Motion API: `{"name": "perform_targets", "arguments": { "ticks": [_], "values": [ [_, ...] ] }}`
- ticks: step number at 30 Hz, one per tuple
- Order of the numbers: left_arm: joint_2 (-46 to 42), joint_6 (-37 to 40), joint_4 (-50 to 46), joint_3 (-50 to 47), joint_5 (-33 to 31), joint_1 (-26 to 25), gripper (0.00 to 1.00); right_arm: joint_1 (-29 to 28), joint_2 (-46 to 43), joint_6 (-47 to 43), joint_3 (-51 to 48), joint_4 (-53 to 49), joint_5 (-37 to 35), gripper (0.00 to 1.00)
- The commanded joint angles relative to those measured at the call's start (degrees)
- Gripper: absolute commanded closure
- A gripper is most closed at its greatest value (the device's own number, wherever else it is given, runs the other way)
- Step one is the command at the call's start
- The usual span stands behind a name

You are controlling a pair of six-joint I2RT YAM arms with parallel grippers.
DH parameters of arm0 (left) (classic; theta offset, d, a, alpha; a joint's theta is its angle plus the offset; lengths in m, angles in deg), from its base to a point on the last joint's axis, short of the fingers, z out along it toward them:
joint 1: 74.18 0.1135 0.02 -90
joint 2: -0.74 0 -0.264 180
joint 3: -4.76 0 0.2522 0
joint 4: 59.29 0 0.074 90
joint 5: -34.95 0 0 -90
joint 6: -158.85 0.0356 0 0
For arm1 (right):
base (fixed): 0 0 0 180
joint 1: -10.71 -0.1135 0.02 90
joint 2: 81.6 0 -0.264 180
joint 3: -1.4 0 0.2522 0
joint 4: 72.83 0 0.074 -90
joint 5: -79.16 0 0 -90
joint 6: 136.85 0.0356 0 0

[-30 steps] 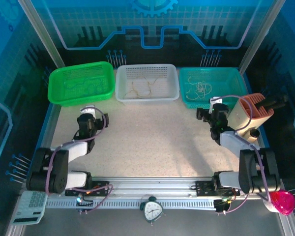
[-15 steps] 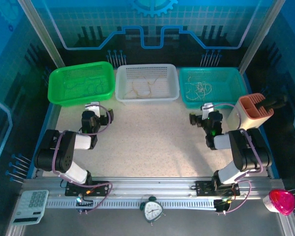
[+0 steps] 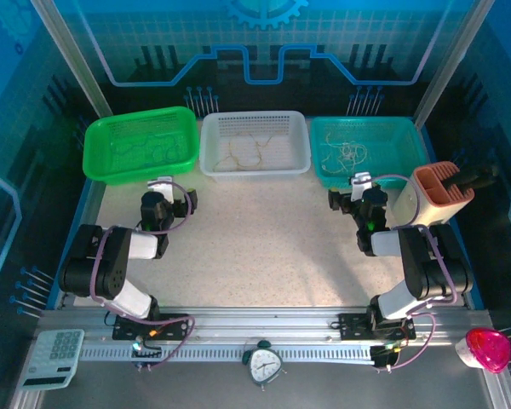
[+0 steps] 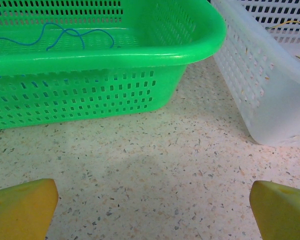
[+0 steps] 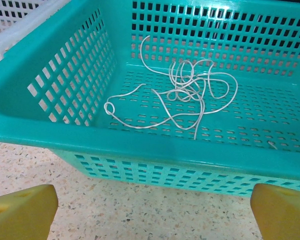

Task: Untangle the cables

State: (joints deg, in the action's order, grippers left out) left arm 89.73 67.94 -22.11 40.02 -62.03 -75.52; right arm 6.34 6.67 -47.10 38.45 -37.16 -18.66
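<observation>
The cables lie apart in three baskets at the back of the table. A thin blue cable (image 4: 65, 35) (image 3: 145, 149) lies in the green basket (image 4: 140, 55) (image 3: 98, 166). A yellow-tan one (image 3: 247, 153) rests in the white basket (image 4: 260, 90) (image 3: 255, 170). A whitish looped one (image 5: 185, 90) (image 3: 345, 153) sits in the teal basket (image 5: 140, 145) (image 3: 409, 175). My left gripper (image 4: 152, 210) (image 3: 162, 189) hangs open over bare table just short of the green basket. My right gripper (image 5: 152, 212) (image 3: 362, 186) is open in front of the teal basket. Nothing sits between either pair of yellow fingers.
A coral slotted holder (image 3: 443, 192) stands right of my right arm. On the front rail lie a calculator (image 3: 55, 354), a small clock (image 3: 264, 365) and a pink object (image 3: 487, 349). Speckled tabletop (image 3: 264, 247) stretches between the arms.
Both arms have shifted slightly over the table. The right gripper has shifted slightly left in front of the teal basket. Both grippers stay open.
</observation>
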Motion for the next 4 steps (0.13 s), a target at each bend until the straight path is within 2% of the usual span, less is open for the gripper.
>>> {"name": "perform_targets", "arguments": {
  "ticks": [1, 4],
  "values": [
    [0.03, 1.20, 1.89, 0.54, 1.44, 0.48, 0.01, 0.84, -0.34, 0.30, 0.29, -0.37, 2.71, 0.00],
    [-0.01, 1.19, 1.91, 0.59, 1.42, 0.47, 0.01, 0.84, -0.31, 0.27, -0.03, 0.19, 2.69, 0.00]
  ]
}}
